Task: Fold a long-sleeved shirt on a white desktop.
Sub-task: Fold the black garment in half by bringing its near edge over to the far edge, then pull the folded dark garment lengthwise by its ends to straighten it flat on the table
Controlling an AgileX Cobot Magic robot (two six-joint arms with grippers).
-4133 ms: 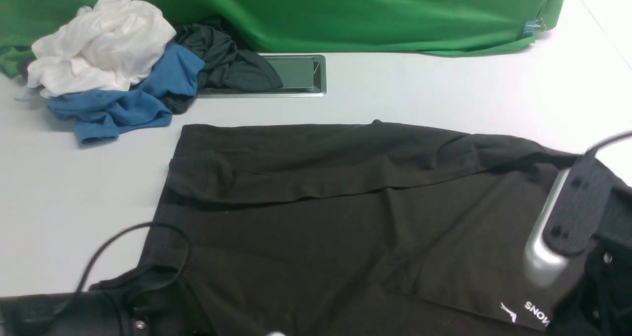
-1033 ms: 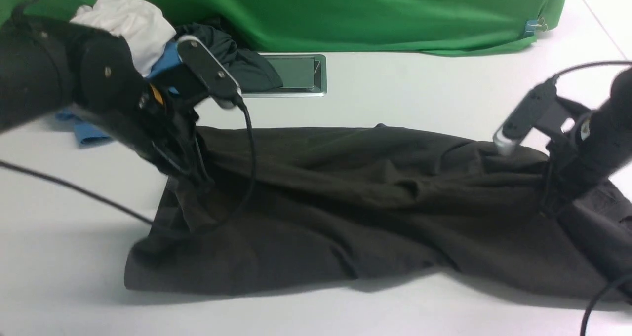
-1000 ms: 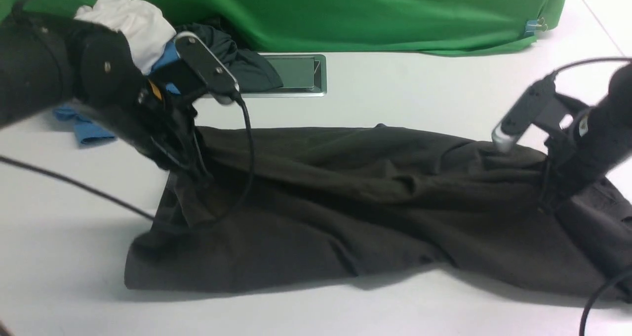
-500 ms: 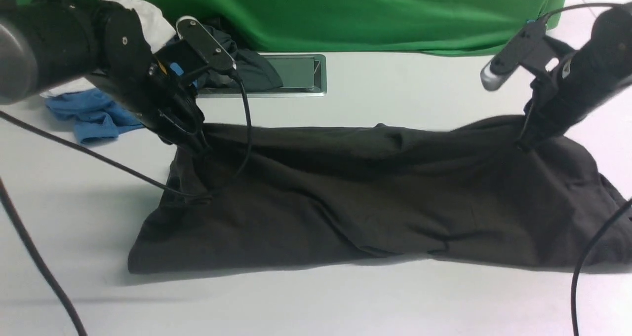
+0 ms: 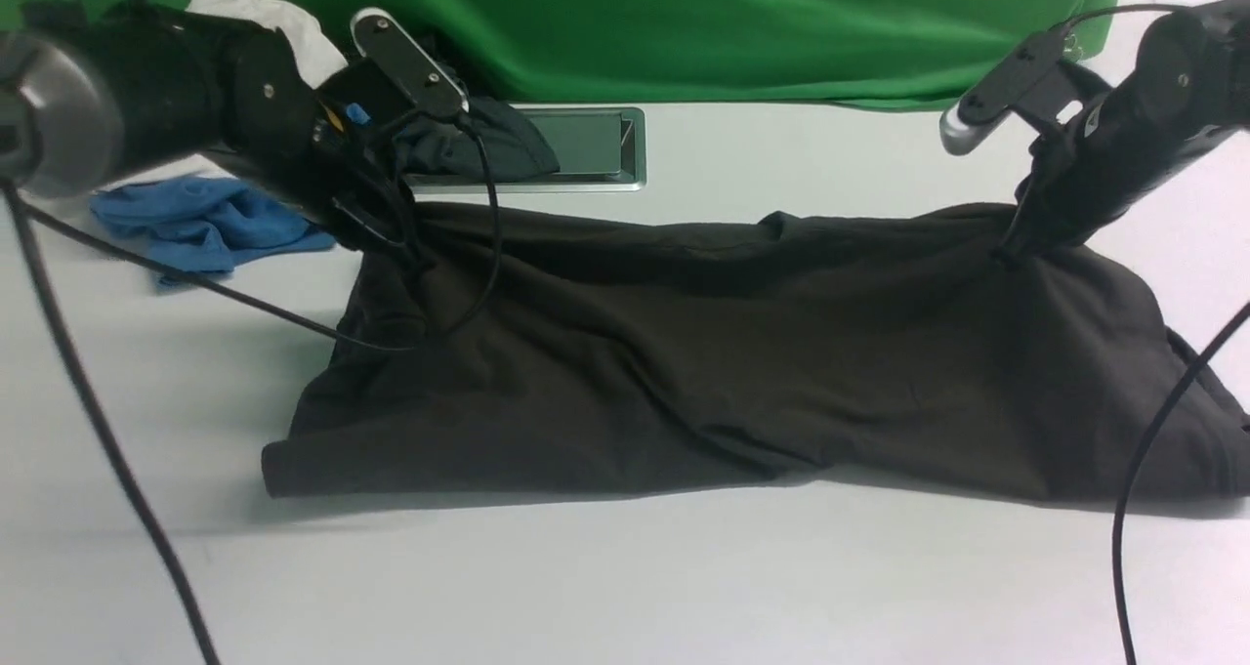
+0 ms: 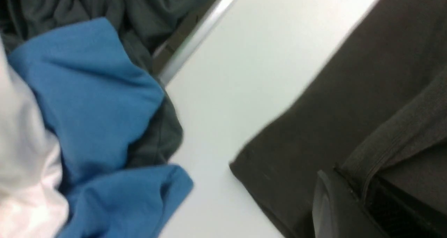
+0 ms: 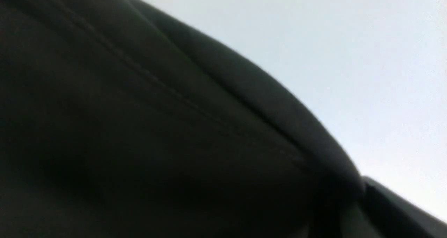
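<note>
Since the earlier frame, both arms had carried the shirt's (image 5: 742, 372) near edge toward its far edge. The left gripper (image 5: 405, 250) and right gripper (image 5: 1011, 250) each had jaws pinched on a corner, evidently to hold the edge taut for a square fold. The shirt's bulk lay mid-desk (image 5: 625, 587).

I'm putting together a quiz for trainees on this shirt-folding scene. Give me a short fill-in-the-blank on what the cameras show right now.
1. The left pincer and the right pincer are both ____ on the long-sleeved shirt.
2. The backdrop behind the white desktop is coloured ____.
3. The blue garment lies on the robot's ____ side.

Missing words: shut; green; left.
</note>
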